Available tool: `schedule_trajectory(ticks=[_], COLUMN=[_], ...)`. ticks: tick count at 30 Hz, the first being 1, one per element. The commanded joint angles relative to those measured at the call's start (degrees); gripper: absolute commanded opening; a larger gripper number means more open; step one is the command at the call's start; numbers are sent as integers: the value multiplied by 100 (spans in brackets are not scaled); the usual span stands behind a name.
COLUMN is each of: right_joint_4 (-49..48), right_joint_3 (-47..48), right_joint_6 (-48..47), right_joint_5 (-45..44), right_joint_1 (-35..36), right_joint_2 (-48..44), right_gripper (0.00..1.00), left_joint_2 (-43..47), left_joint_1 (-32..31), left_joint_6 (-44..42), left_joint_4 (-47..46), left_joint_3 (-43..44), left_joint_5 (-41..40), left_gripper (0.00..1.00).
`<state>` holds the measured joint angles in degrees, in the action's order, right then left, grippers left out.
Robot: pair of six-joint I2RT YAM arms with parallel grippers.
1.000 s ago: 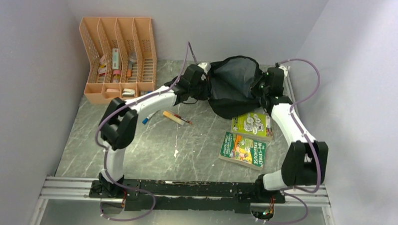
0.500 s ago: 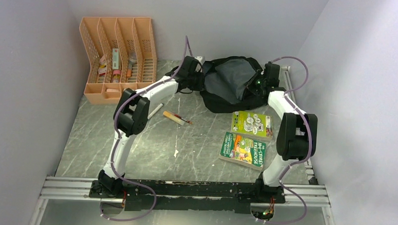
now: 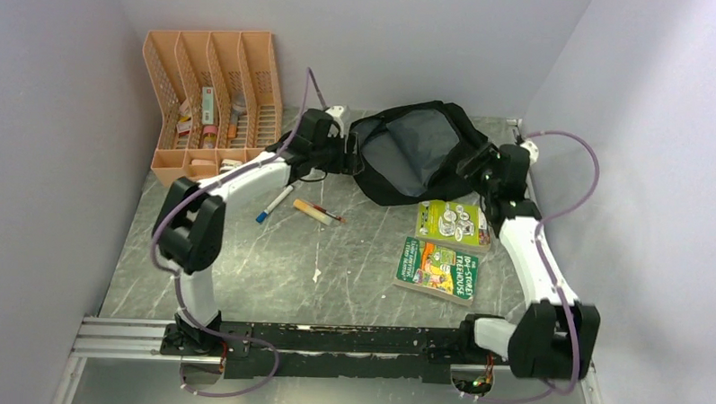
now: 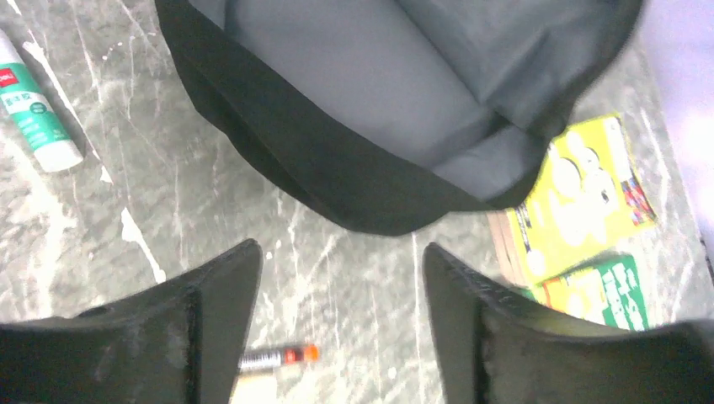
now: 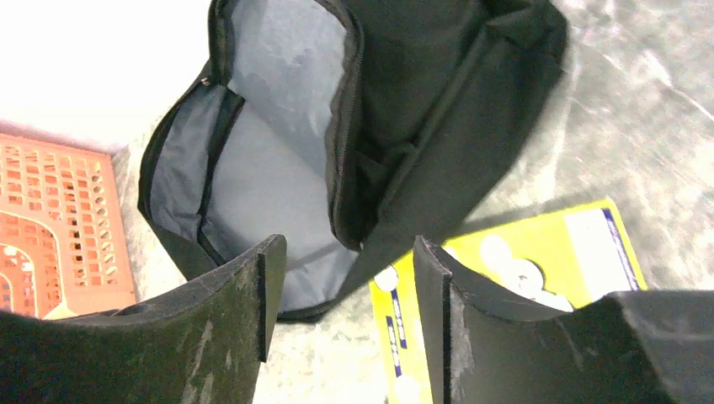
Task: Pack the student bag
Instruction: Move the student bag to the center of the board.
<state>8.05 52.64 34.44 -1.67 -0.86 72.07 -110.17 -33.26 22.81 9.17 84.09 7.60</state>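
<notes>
student bag [image 3: 410, 159] open at desk's [image 3: 244, 270] far edge, nothing visible inside. left tool [image 4: 337, 286] and right tool [image 5: 345, 252] both released, empty. yellow book [image 3: 452, 223], green book [image 3: 437, 268], marker [image 3: 273, 204] lie unpacked on desk.

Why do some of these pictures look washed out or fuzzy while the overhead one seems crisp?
Top external view: even light, the large black fabric backpack sharp. Right wrist view: the wall at upper left is blown out white. Left wrist view: the yellow picture book looks soft and overbright, the near dark fingers fuzzy.
</notes>
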Motion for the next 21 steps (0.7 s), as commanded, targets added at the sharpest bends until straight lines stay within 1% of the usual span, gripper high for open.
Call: schedule_trajectory(ticks=[1, 2, 3, 4, 7, 10, 13, 17, 21], right_joint_4=[726, 935, 1088, 1242, 1620, 1892, 2093, 2035, 1961], right_joint_3=[-678, -835, -978, -1116, -1541, -1901, -2168, -2455, -2651], right_joint_6=[58, 157, 249, 344, 667, 900, 1141, 1256, 1270], right_joint_5=[-672, -736, -808, -865, -1119, -1470, -1692, -1559, -1481], right_joint_1=[-40, -38, -37, -42, -45, -45, -45, -56, -67], right_joint_2=[-972, -1200, -1414, -1634, -2197, -2553, -2683, -2632, -2601], right_gripper=[62, 65, 66, 68, 75, 77, 80, 81, 82], left_joint_2=[888, 1057, 1206, 1344, 1654, 1908, 2087, 2100, 1989], left_joint_1=[-32, -34, -32, -35, -35, -36, -47, -120, -249], left_joint_6=[42, 85, 98, 113, 116, 85, 123, 92, -30], left_joint_4=[-608, -648, -702, -747, -822, -871, -1228, -1219, -930], left_joint_3=[-885, -1094, -1381, -1575, -2055, -2477, -2815, -2931, -2734], left_joint_5=[429, 465, 515, 570, 787, 971, 1141, 1156, 950], left_gripper=[84, 91, 96, 97, 97, 97, 97, 97, 95])
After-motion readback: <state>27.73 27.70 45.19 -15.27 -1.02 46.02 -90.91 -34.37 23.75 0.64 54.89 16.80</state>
